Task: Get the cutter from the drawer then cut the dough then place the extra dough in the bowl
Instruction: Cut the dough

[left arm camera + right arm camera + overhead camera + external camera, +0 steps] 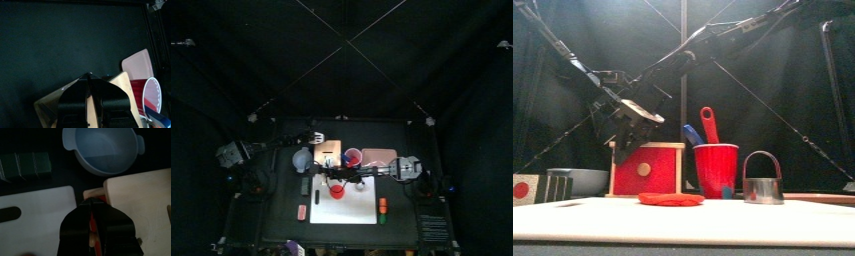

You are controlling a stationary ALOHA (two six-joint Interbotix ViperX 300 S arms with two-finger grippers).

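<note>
Across the table's front, white cutting board [358, 212]; behind it, wooden box [647, 170] with red drawer front, pink tray [378, 157] to its right. Blue-grey bowl [103, 148], its inside shown by the right wrist and top views. Red cup [716, 168] between box and cutter [763, 186], the cutter upright and plain only from the front. Flat red dough [671, 199] on the board. Left gripper [91, 75] pinched together above the box; right gripper [93, 202] over a red sliver, grip impossible to tell.
</note>
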